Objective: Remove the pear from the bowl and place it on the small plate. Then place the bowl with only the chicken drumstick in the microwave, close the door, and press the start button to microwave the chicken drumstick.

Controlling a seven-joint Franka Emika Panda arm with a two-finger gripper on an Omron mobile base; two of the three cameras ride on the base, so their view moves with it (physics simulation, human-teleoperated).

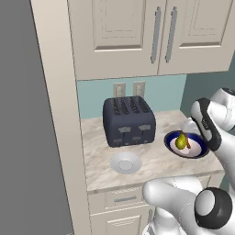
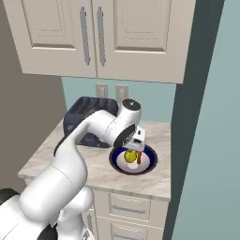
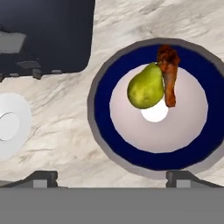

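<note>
Pear, yellow-green and rounded, lies in the bowl on the table, touching the reddish-brown drumstick beside it. We see the bowl's dark blue rim and white inside. Our end effector hovers above the bowl, fingertips spread wide, holding nothing. The plate sits left of the bowl, before the toaster. We read no writing.

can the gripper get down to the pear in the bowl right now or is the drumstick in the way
Probably yes. The gripper hangs open above the bowl, and the pear lies uncovered on top. The chicken drumstick touches only one side of it, so the fingers may brush it.
</note>
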